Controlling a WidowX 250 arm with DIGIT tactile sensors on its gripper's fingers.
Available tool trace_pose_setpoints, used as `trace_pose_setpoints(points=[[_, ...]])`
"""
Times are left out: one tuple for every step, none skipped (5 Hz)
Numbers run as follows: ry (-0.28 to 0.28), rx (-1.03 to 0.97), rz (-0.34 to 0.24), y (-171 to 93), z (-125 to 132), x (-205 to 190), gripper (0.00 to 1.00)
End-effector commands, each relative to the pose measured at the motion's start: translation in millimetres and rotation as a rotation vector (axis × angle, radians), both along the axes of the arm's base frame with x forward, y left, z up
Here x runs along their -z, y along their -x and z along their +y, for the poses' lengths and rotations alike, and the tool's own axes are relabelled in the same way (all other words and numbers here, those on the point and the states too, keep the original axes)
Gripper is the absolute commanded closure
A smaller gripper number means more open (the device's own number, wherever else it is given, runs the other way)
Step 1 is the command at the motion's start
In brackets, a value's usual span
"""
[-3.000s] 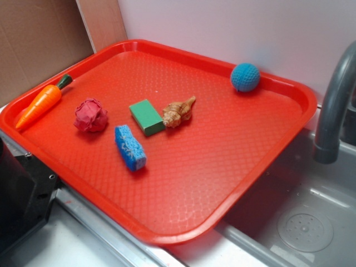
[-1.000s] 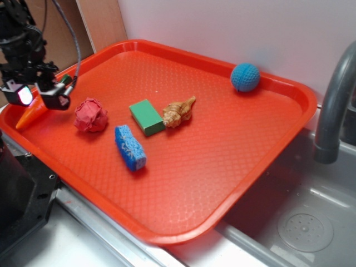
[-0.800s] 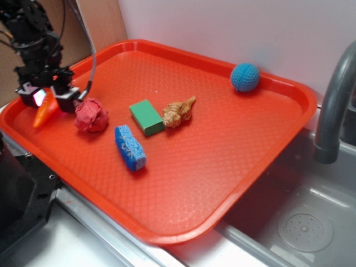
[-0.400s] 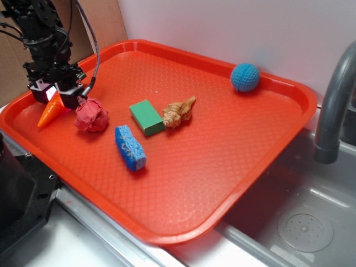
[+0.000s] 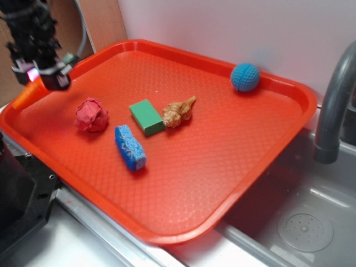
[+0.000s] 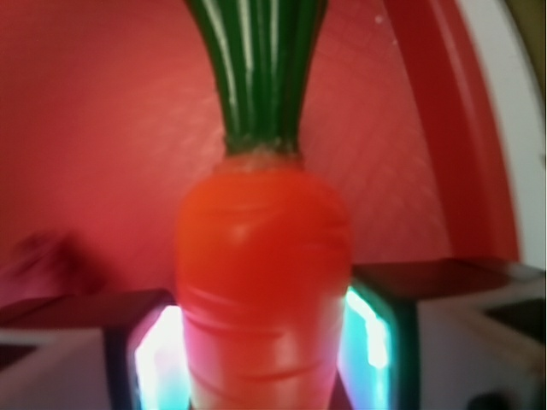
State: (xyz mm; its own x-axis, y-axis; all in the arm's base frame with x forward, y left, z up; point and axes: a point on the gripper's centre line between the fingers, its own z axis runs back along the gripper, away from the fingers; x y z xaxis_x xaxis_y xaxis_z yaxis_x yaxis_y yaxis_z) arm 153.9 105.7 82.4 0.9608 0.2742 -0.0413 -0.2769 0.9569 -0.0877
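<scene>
Far left corner of the red tray point(image 5: 222, 150): the gripper point(image 5: 41, 77) hangs there on its black arm, clenched around the toy carrot point(image 5: 25, 97). In the exterior view the carrot runs slantwise through the jaws. Its orange tip pokes out on the near-left side over the tray's left rim, and its green top shows on the far-right side of the gripper. I cannot tell from here whether the carrot clears the tray floor. The wrist view confirms the grip. The orange body point(image 6: 265, 282) fills the gap between the two fingers point(image 6: 444, 316), one pad pressed to each flank with lit edges glowing beside it, and the green stalk points away over the tray's textured red surface. So the carrot sits right inside the jaws, held about its thick middle, not beside or below them. Other things on the tray lie apart from the gripper. A crumpled red ball point(image 5: 91, 115) is nearest, to the right and a little nearer. A green block point(image 5: 147, 117) follows, touching or almost touching a brown seashell point(image 5: 179, 111) on its right. A blue sponge point(image 5: 130, 147) lies just near of the block. A blue knitted ball point(image 5: 245, 77) rests well apart by the far rim. Right of the tray stands a grey faucet point(image 5: 334, 105) over a steel sink point(image 5: 300, 222).
</scene>
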Motion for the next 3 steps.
trace_pose_setpoints(points=[[-0.04, 0.108, -0.1, 6.7, -58.0, -61.2, 1.0], [-0.071, 0.175, -0.124, -15.4, -78.2, -75.5, 1.0], [-0.094, 0.205, -0.127, -45.5, -88.4, -83.4, 1.0]])
